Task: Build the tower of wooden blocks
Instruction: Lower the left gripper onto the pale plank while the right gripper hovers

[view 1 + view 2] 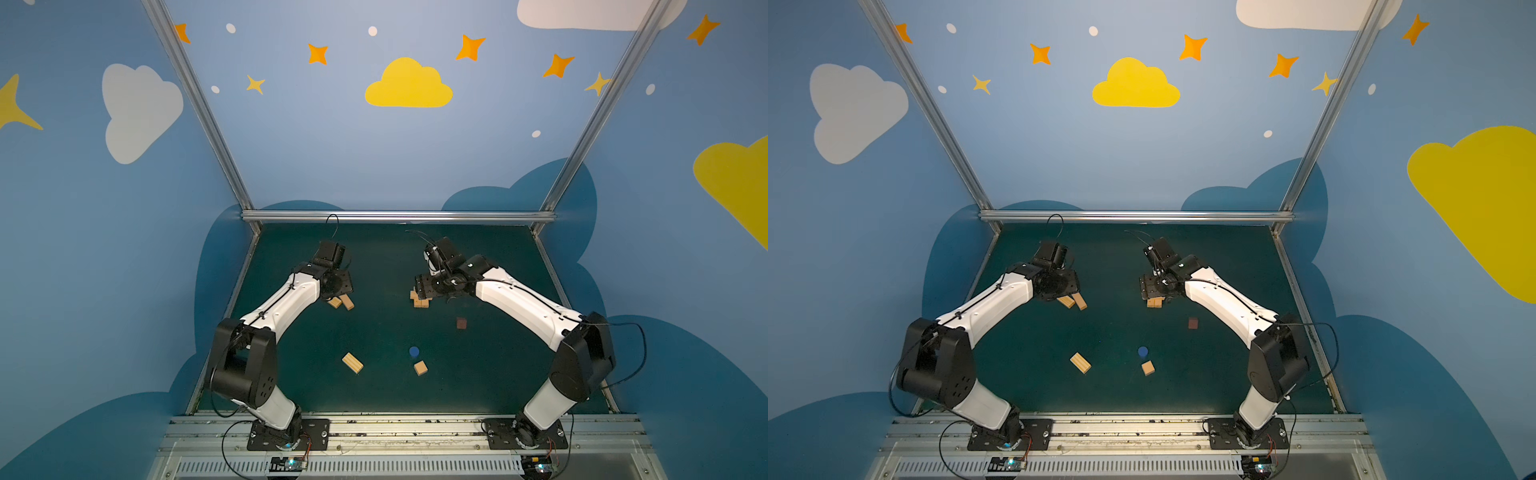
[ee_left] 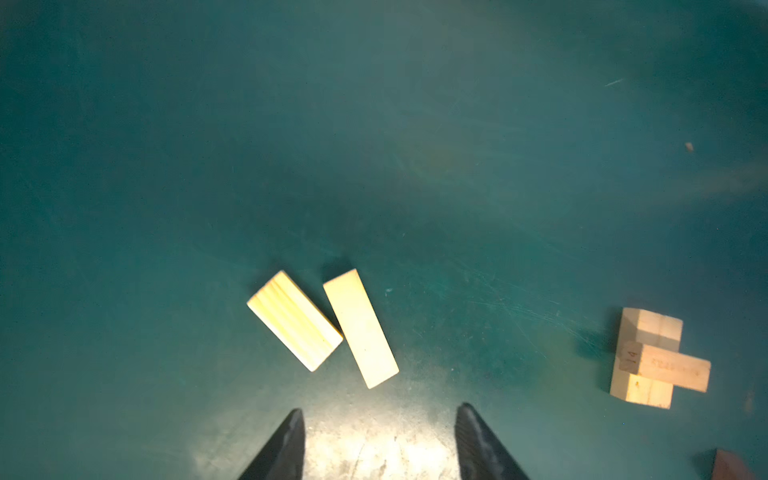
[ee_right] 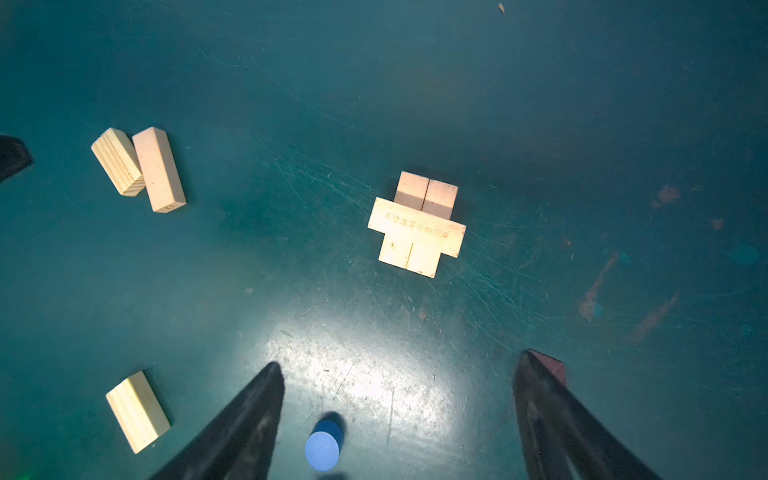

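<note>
Scuffed green mat [image 3: 582, 104]: two tan bars [image 2: 360, 328] are parked ahead of left gripper [image 2: 380, 409], wood block tower [image 3: 417, 226] ahead of right gripper [image 3: 402, 357].

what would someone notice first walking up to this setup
The partly built wood block tower stands near the centre: two bars side by side, one laid crosswise on top. The right gripper hangs open near it; the left gripper, jaws apart and empty, hangs by two loose bars on the left. A blue round piece sits nearer the front.
</note>
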Robot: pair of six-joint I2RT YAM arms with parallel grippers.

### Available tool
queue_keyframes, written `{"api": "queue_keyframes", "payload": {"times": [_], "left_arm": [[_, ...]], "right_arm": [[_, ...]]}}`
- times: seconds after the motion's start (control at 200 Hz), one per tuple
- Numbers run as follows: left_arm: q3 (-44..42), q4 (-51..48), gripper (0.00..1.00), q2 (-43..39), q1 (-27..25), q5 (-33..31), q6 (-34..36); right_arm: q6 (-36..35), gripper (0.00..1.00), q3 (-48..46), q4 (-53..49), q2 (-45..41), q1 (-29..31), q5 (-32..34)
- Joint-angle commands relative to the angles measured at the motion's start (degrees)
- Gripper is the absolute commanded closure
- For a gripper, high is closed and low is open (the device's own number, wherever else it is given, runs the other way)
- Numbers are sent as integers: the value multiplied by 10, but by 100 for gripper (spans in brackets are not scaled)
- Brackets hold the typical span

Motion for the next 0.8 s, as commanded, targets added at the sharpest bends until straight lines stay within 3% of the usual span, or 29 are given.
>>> {"api": "queue_keyframes", "payload": {"times": [0.0, 0.511, 0.796], "left_arm": [[7, -9, 47, 13, 0, 19, -45], [19, 4, 46, 122, -28, 11, -66], [3, 23, 47, 142, -33, 6, -63]], "right_arm": [[-10, 19, -13, 9, -25, 4, -11], [-14, 20, -47, 7, -64, 11, 0], [4, 20, -86, 17, -84, 12, 2]]}}
